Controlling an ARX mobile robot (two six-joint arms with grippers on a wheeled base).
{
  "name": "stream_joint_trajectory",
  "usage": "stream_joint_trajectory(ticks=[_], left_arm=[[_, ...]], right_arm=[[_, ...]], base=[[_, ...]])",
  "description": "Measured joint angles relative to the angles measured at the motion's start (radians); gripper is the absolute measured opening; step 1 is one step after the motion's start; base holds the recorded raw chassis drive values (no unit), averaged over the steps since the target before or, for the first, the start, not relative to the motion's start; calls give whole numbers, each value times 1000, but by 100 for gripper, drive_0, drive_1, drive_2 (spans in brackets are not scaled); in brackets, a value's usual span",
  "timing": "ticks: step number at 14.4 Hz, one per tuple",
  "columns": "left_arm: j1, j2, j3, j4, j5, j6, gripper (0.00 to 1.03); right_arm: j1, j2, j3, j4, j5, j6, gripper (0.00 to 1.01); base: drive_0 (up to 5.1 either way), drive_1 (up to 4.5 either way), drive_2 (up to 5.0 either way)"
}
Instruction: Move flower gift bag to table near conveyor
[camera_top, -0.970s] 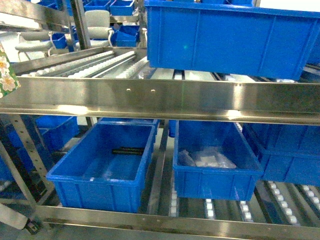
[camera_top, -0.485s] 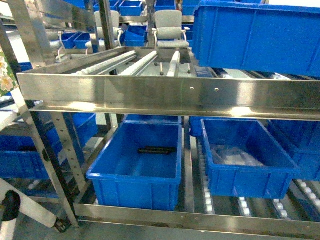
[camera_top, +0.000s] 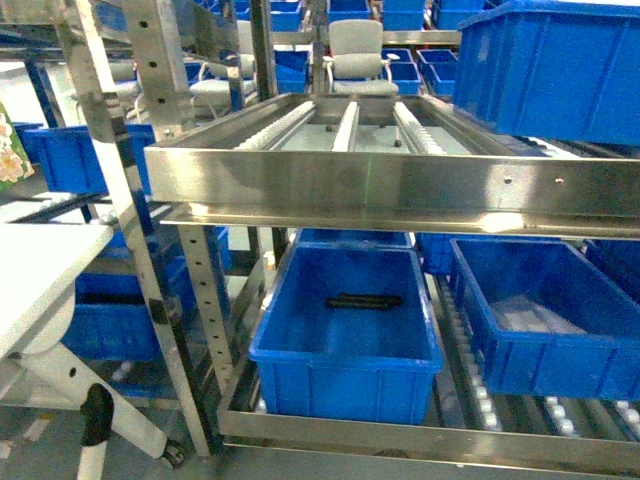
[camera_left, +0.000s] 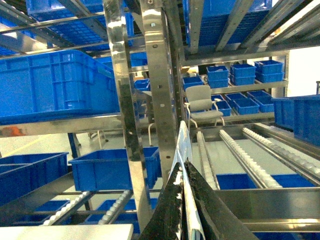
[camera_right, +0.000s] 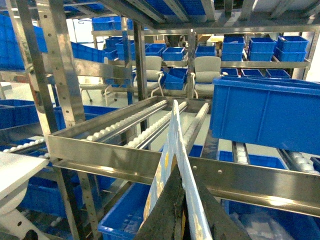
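Observation:
The flower gift bag (camera_right: 171, 131), pale blue with yellow flowers, stands edge-on in the right wrist view, and my right gripper (camera_right: 179, 172) is shut on it. In the left wrist view a thin pale edge of the bag (camera_left: 183, 145) rises between the black fingers (camera_left: 167, 212) of my left gripper (camera_left: 182, 169), which is shut on it. In the head view only a flowered corner of the bag (camera_top: 9, 152) shows at the far left. The conveyor (camera_top: 350, 125), a steel rack with roller lanes, fills the middle. The white table (camera_top: 40, 275) lies at lower left, beside the rack.
Blue bins (camera_top: 345, 335) sit on the rack's lower level, with one more bin (camera_top: 545, 65) on the upper right. Steel uprights (camera_top: 125, 200) stand between table and rack. Office chairs (camera_top: 357, 55) are behind. The table's leg and caster (camera_top: 95, 415) are low at left.
The head view has swung left: the rack and bins slid right in the picture, and the white table and its leg came into view at left.

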Motion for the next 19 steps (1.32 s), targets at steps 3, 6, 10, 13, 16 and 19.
stream_joint_trajectory(ticks=[3,6,10,13,16,19], left_arm=[[0,0,0,-1,0,0,2],[0,0,0,1,0,0,2],[0,1,0,-3,0,0,2],[0,1,0,-2,1,0,2],[0,-1,0,0,1,0,2],[0,-1,0,0,-1,0,2]], right_arm=[[0,0,0,-1,0,0,2],[0,-3,0,2,0,0,2],[0,-4,0,-3,0,0,2],[0,-4,0,-4,0,0,2],[0,-4,0,-2,0,0,2],[0,-5,0,1,0,0,2]], base=[[-482,264,264],[-493,247,247],[-498,238,238],[-498,238,238],[-498,238,238],[-497,242,242]])
